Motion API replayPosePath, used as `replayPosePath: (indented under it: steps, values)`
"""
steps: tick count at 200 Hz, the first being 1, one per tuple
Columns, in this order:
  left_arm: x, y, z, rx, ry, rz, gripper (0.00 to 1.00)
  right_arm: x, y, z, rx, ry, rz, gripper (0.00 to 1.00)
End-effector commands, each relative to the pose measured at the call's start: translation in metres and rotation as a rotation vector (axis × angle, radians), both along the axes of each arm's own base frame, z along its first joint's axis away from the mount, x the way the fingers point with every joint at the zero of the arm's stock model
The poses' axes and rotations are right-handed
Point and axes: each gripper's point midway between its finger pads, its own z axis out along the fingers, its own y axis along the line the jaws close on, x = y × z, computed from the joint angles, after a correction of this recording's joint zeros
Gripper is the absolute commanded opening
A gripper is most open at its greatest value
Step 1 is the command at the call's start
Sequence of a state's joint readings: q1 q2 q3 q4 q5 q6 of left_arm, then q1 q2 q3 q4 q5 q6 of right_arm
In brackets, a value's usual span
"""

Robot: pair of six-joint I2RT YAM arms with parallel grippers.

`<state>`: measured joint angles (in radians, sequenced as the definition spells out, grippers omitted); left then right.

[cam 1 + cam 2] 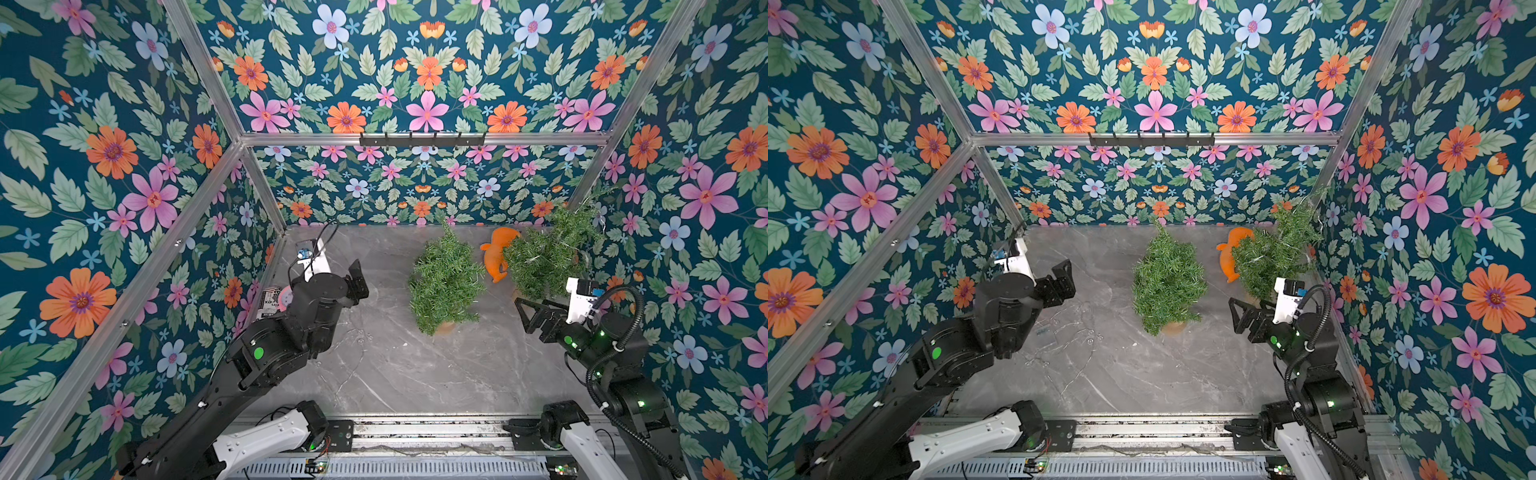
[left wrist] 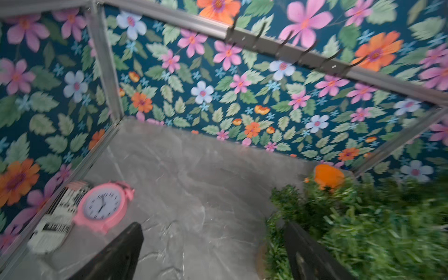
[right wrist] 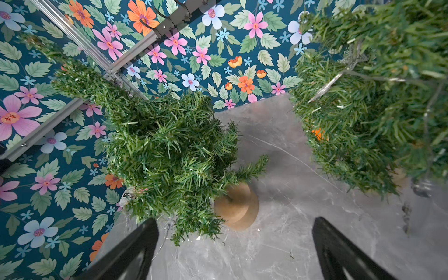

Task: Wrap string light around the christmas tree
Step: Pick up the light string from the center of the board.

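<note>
A small green christmas tree stands on a round wooden base mid-table. The string light is a thin, faint wire lying in loose loops on the grey table, between the tree and my left arm. My left gripper hovers open left of the tree with nothing between its fingers. In the left wrist view the tree shows blurred beside one finger. My right gripper is open and empty, right of the tree and facing it.
A second green tree stands at the back right with silver wire and a star on it. An orange figure sits between the two trees. A pink clock and a printed box lie by the left wall. A hook rail runs along the back wall.
</note>
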<state>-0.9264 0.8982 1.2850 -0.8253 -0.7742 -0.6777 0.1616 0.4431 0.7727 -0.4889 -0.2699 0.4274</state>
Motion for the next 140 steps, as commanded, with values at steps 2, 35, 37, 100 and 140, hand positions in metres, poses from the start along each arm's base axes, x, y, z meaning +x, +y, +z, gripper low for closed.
replayPosePath:
  steps: [2, 35, 37, 100, 140]
  values:
    - [-0.010, 0.027, -0.044, -0.045, 0.092, 0.159, 0.94, -0.001, 0.000, 0.000, 0.022, -0.021, -0.002, 1.00]
    - [0.000, 0.030, -0.106, -0.084, 0.249, 0.215, 0.96, 0.001, 0.002, -0.016, 0.047, -0.019, 0.002, 1.00]
    - [0.001, 0.030, -0.110, -0.091, 0.262, 0.215, 0.96, 0.001, 0.002, -0.017, 0.048, -0.018, 0.002, 1.00]
    - [0.032, 0.091, -0.245, -0.282, 0.597, 0.375, 0.99, 0.013, 0.008, -0.064, 0.040, 0.016, 0.026, 1.00]
    - [0.039, 0.117, -0.294, -0.239, 0.705, 0.436, 0.99, 0.018, 0.011, -0.084, 0.050, 0.028, 0.032, 0.99]
